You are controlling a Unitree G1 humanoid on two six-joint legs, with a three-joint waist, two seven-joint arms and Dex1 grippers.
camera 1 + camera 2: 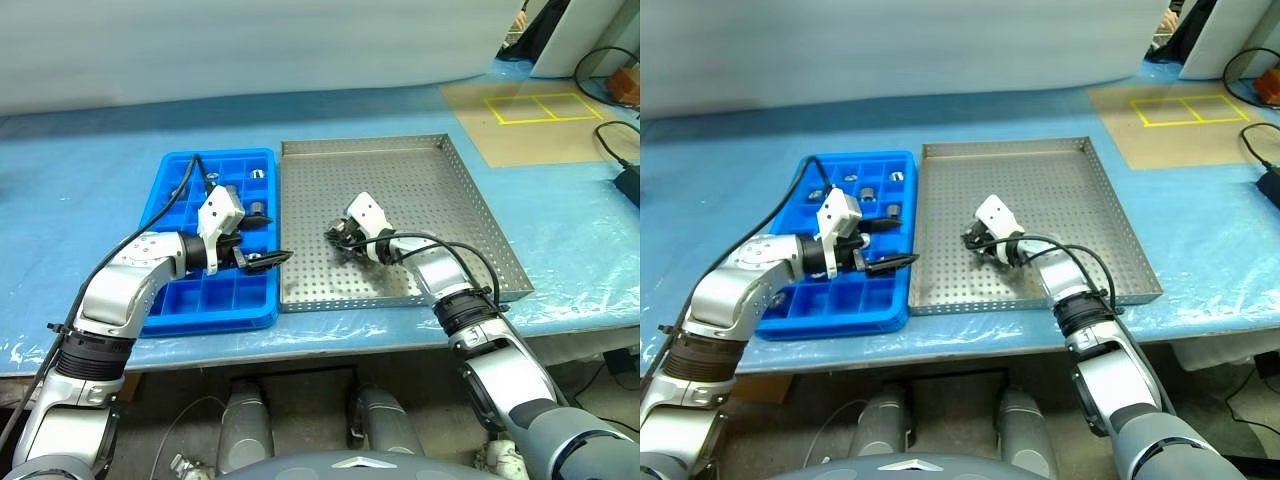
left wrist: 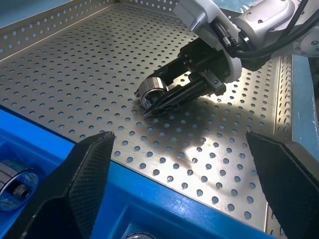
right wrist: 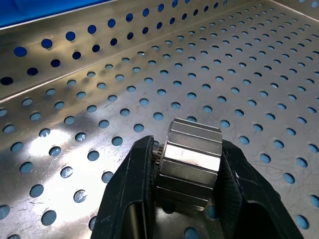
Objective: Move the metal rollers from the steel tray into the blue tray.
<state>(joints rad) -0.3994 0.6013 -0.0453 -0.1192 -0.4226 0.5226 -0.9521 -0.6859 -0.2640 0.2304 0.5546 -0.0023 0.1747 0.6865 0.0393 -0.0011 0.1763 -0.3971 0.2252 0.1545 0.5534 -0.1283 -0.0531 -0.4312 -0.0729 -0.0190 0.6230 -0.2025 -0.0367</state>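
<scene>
Right wrist view: right pincer [image 3: 187, 199] pinching a metal roller [image 3: 190, 162] on the steel tray [image 1: 460, 190]. Left pincer [image 1: 262, 260] spread over the blue tray [image 1: 165, 190], apparently waiting. Next: lift, carry to a free compartment.

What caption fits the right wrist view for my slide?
Right hand shut on a metal roller on the steel tray.

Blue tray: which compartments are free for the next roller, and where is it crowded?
Blue tray: its near rows, toward the table edge, look bare. The far rows are crowded with rollers, and the open left gripper hangs over the side bordering the steel tray.
</scene>
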